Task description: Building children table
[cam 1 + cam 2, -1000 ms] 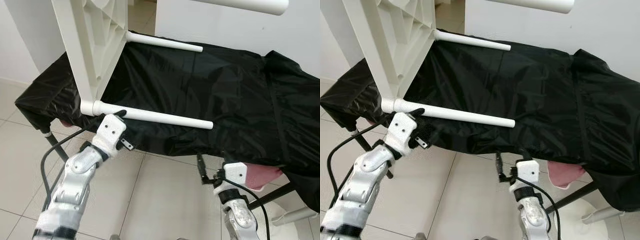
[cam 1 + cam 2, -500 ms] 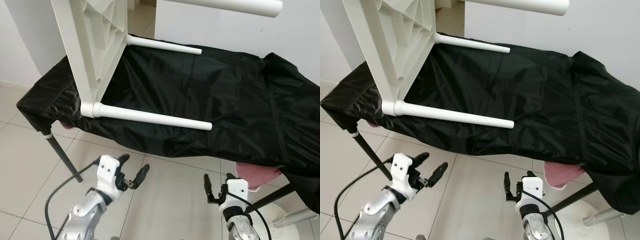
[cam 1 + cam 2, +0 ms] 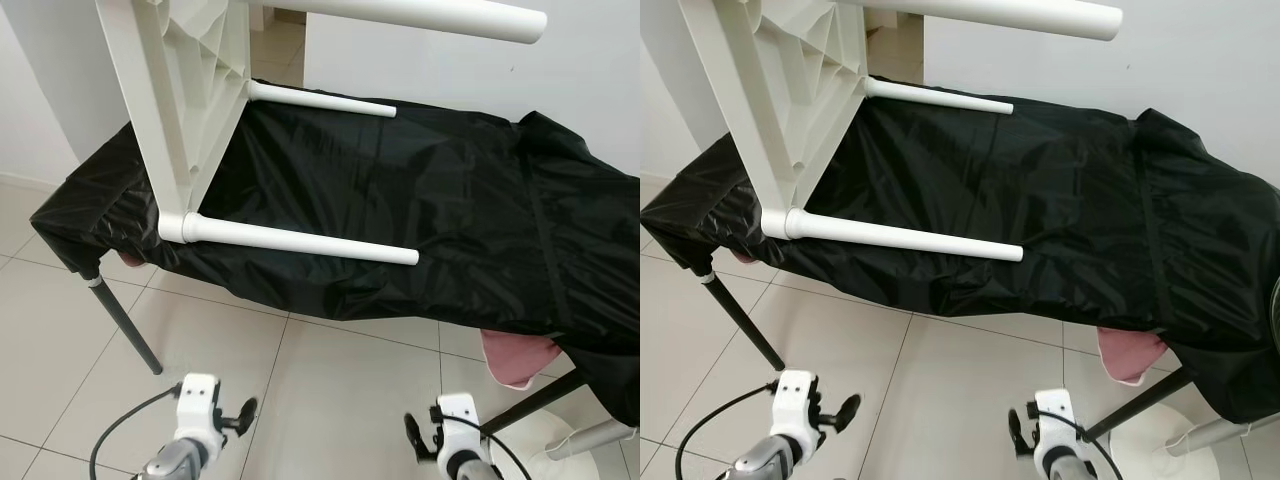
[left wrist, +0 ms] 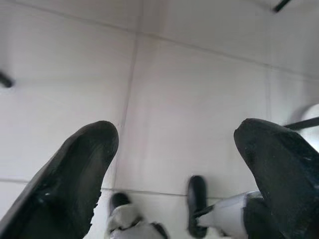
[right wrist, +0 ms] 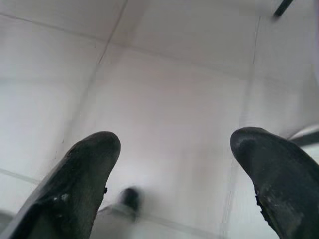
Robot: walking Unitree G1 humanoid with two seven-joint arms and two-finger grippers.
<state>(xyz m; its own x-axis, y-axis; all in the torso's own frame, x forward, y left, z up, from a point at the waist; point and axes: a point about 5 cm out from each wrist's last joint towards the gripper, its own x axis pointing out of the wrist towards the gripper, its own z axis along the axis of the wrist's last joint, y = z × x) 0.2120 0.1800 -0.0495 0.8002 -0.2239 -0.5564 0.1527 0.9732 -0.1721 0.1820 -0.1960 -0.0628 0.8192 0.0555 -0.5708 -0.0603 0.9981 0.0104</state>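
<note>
Both grippers drop low, left gripper [image 4: 174, 164] and right gripper [image 5: 174, 169] fingers apart, off the white plastic children's table [image 3: 185, 110] with three legs showing.

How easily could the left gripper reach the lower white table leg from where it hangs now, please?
Probably easily: the left gripper, fingers open, hangs low over the floor tiles, with only the black-draped table's front edge between it and the lower white table leg above.
</note>
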